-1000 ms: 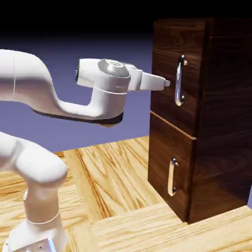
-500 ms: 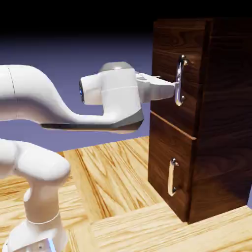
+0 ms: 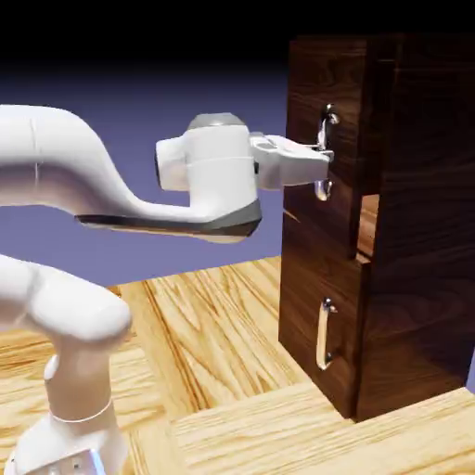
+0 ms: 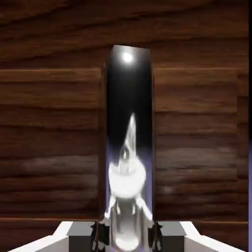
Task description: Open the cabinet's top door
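- The cabinet stands on the wooden tabletop at the exterior view's right, a tall dark wood-grain box with two front panels.
- The top door now stands slightly ajar: its lower edge has come forward of the cabinet front, and a narrow lighter gap shows beside it above the lower panel. Half a second ago and a second ago the door sat flush and shut.
- The fingers are clamped narrow on the long handle of the top door. In the hand view the shiny bar runs up from between the two grey tips at the bottom edge, filling the middle of the picture against the dark wood.
- A second ago the fingers stood wide and short of the handle; half a second ago they had reached the bar; now they have closed on it.
- The handle has shifted with the door: it sits a little further toward the exterior view's left than before, its lower end showing just below the fingers.
- The white arm reaches level from the exterior view's left, and the hand has rolled since a second ago.
- The lower panel with its shorter handle is closed, unchanged across the frames.
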